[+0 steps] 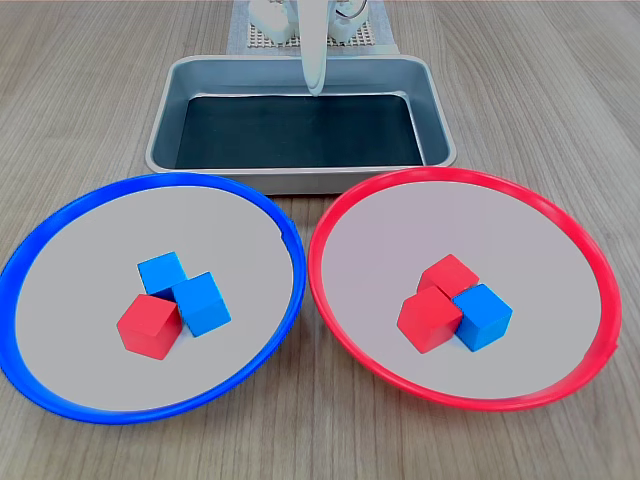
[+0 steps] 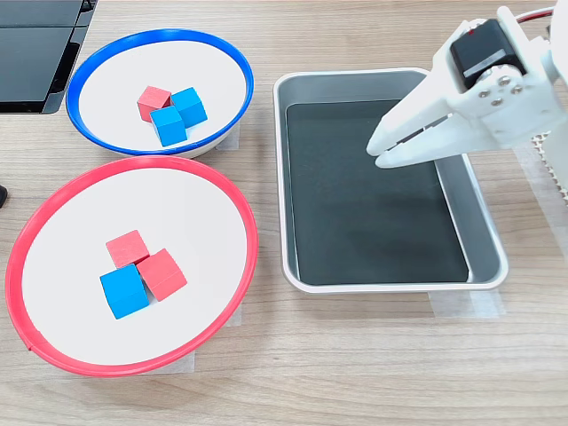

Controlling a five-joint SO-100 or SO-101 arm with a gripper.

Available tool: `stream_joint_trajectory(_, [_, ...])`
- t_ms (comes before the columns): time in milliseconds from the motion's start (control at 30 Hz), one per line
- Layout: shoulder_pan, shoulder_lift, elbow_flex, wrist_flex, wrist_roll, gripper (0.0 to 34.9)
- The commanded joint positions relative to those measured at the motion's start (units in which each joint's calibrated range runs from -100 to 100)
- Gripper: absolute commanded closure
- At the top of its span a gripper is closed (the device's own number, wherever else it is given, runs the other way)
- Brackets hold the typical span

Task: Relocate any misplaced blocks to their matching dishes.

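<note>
In both exterior views the blue-rimmed dish (image 1: pixel 80 260) (image 2: pixel 204 67) holds two blue blocks and one red block (image 1: pixel 150 325) (image 2: pixel 153 101), all touching. The red-rimmed dish (image 1: pixel 450 215) (image 2: pixel 186 213) holds two red blocks and one blue block (image 1: pixel 483 315) (image 2: pixel 123 291), also touching. My white gripper (image 1: pixel 315 88) (image 2: pixel 376 154) hangs above the metal tray, well away from both dishes. Its fingertips are together with nothing between them.
A rectangular metal tray (image 1: pixel 300 182) (image 2: pixel 484 266) with a dark bottom lies between the arm's base and the dishes. A black flat object (image 2: pixel 35 44) sits at the second exterior view's top left. Bare wooden tabletop surrounds everything.
</note>
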Motion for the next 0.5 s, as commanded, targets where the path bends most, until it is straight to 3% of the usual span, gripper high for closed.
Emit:
stream_joint_trajectory(0, [-0.08, -0.26, -0.28, -0.49, -0.24, 34.6])
stream_joint_trajectory(467, [-1.30, -0.26, -0.28, -0.82, 0.34, 34.6])
